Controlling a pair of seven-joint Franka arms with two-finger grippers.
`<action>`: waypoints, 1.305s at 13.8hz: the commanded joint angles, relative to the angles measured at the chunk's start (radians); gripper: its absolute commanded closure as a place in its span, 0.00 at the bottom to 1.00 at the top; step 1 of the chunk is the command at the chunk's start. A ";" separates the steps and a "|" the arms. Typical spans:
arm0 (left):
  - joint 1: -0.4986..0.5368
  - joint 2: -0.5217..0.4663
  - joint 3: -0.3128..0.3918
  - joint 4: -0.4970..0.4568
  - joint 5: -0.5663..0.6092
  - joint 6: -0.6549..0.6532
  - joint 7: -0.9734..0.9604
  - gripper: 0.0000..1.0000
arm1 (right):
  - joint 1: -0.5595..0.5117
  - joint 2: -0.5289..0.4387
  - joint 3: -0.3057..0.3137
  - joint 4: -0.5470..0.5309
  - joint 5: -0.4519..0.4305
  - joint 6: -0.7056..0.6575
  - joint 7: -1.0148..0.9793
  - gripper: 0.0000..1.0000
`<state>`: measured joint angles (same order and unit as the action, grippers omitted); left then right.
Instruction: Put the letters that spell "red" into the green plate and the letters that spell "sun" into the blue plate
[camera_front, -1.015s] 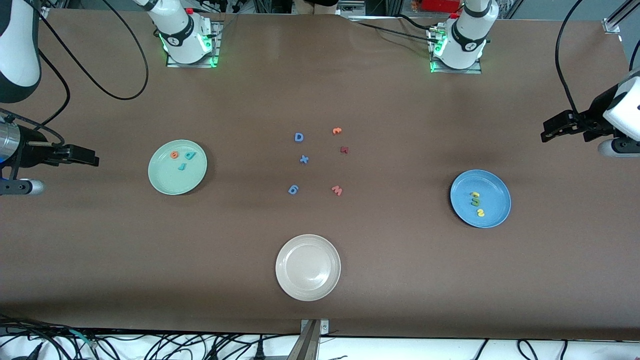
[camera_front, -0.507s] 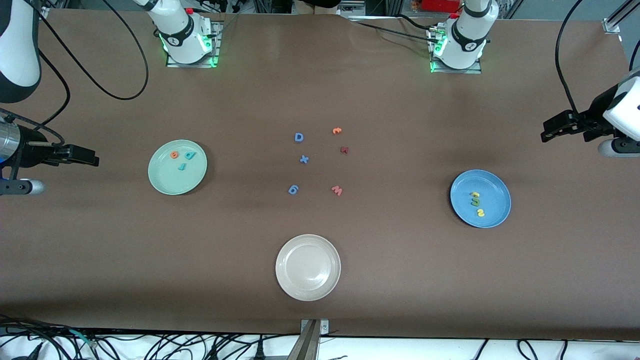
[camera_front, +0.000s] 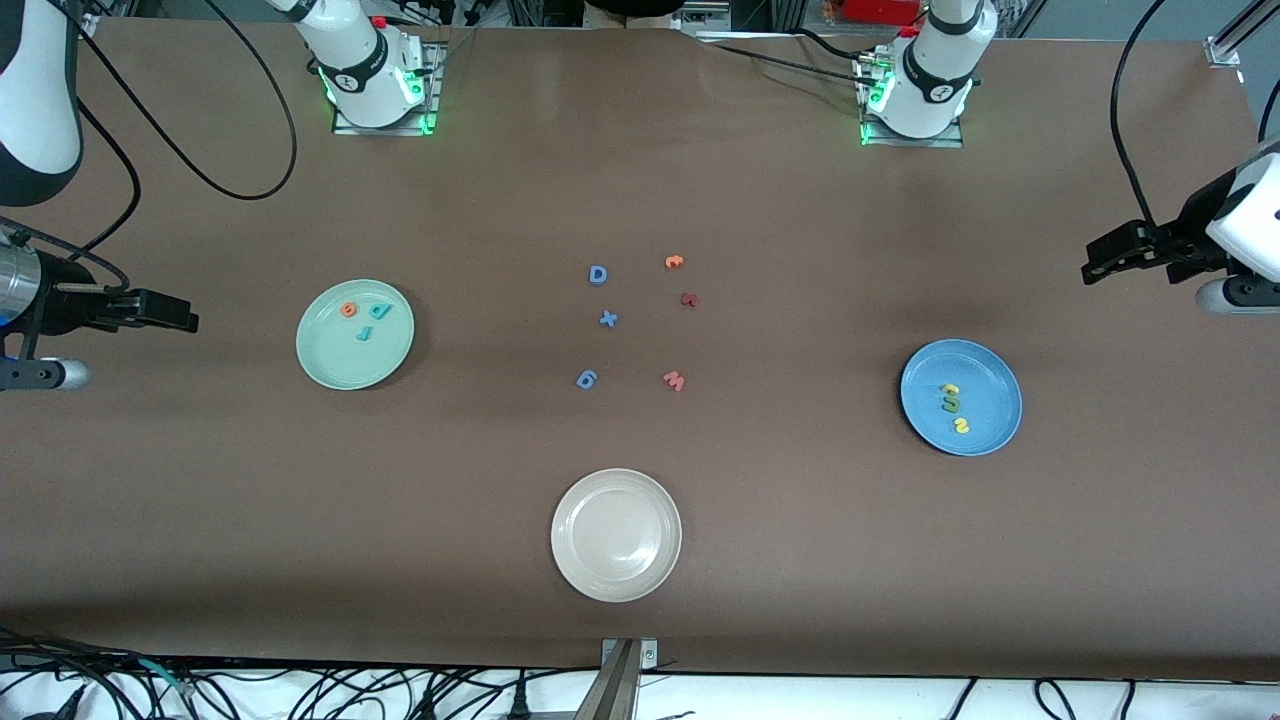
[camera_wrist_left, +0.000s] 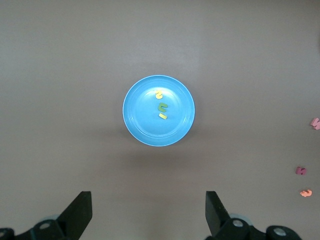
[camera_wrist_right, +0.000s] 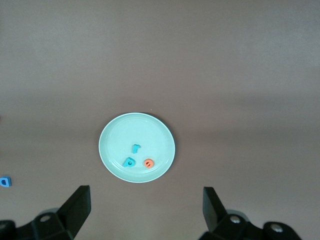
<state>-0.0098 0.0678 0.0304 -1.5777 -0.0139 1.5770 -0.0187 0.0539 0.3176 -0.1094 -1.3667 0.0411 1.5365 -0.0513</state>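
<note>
Brown tabletop (camera_front: 800, 560) — scattered foam letters (camera_front: 608, 319)

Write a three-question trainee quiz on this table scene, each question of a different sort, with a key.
1. True or false: the green plate holds three letters.
2. Multiple choice: the yellow "s" lies in (A) the blue plate, (B) the beige plate, (C) on the bare table.
3. Short answer: what are the two end effectors holding?

Key:
1. True: the orange "e", teal "d" and teal "r".
2. A
3. Nothing: the left end effector and right end effector are both open and empty, each at its own arm's end of the table.
</note>
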 joint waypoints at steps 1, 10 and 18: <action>0.004 -0.002 0.000 0.016 -0.023 -0.022 0.020 0.00 | -0.011 -0.022 0.008 -0.029 -0.017 0.016 0.010 0.01; 0.004 -0.002 0.000 0.016 -0.023 -0.022 0.020 0.00 | -0.009 -0.022 0.010 -0.034 -0.020 0.004 0.011 0.01; 0.004 -0.002 0.000 0.016 -0.023 -0.022 0.020 0.00 | -0.002 -0.023 0.010 -0.035 -0.030 0.017 0.031 0.01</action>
<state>-0.0098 0.0678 0.0304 -1.5777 -0.0139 1.5770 -0.0187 0.0527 0.3176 -0.1096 -1.3749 0.0300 1.5385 -0.0373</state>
